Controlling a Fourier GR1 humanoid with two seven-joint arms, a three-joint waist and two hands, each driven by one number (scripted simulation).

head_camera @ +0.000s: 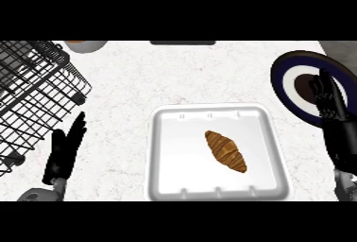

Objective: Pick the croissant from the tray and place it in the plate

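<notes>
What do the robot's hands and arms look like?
The left hand and right hand are black, with long, thin fingers. Below each, a bit of rounded grey forearm shows. I see no cables or markings.

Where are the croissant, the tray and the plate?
croissant [225, 151], head view, its middle.
tray [174, 160], head view, bare floor left of the croissant.
plate [279, 78], head view, its dark left rim.

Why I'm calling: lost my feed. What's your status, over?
Left black hand open beside black wire basket; right black hand open over dark-blue-rimmed round plate. Golden-brown croissant lies untouched in white rectangular tray. Nothing between tray and plate.
</notes>
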